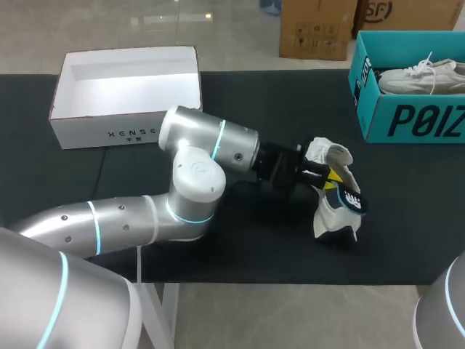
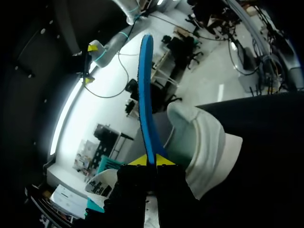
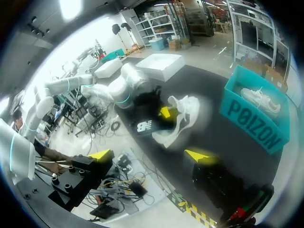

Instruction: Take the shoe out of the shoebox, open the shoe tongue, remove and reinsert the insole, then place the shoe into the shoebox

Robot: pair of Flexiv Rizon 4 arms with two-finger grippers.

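The left jaws pinch the blue insole, held on edge just beside the white shoe on the black desk. The right jaws hang wide open, holding nothing. The white shoebox stands open and empty. The teal box holds a pale laced sneaker.

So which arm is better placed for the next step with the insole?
Left. The left tool pinches the thin blue insole by the white fabric shoe; the right tool hangs open, well away.
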